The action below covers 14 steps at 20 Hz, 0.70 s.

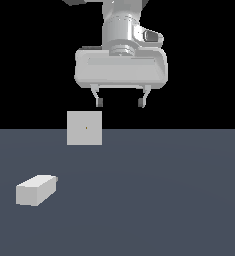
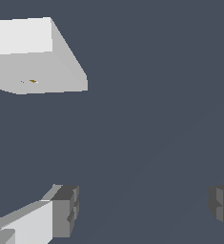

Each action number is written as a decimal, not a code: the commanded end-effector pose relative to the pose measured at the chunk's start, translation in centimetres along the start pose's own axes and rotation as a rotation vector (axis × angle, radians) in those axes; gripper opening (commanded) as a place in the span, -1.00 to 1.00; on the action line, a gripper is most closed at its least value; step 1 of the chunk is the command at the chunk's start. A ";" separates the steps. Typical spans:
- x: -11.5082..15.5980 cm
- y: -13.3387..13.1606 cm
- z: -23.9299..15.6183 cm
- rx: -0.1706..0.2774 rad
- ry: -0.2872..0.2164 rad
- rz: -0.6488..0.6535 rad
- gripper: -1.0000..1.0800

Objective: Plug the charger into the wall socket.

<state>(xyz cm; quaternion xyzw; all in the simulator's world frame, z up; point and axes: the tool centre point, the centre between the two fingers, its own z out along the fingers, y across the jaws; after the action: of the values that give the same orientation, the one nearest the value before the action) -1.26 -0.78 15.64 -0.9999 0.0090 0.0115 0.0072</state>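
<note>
Exterior view: smooth metallic claw (image 1: 120, 102), fingers apart and empty, above the matte slate worktop (image 1: 164, 200); off-white rectangular charger (image 1: 36, 190) lies at the exterior view's left, well apart from the flat square wall socket (image 1: 84, 128). Wrist view: dark blocky fingertips (image 2: 66, 209) spread; socket face shows a tiny dot.

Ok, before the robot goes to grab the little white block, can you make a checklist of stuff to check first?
1. Gripper open: ok, fingers spread wide with nothing between them.
2. Charger free to grab: ok, it lies alone on the floor.
3. Gripper over the charger: not ok, it hangs high and toward the exterior view's right of it.
4. Wall socket upright and unblocked: ok.
5. Charger's nub aimed at the socket: cannot tell.
</note>
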 end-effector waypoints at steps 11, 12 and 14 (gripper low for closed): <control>-1.5 -1.4 1.2 -0.002 0.008 0.014 0.92; -1.8 -1.7 1.4 -0.002 0.010 0.017 0.92; -2.5 -2.5 2.0 -0.003 0.014 0.024 0.92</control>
<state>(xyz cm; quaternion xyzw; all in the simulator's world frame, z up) -3.22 1.16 14.13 -0.9998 0.0189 0.0058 0.0058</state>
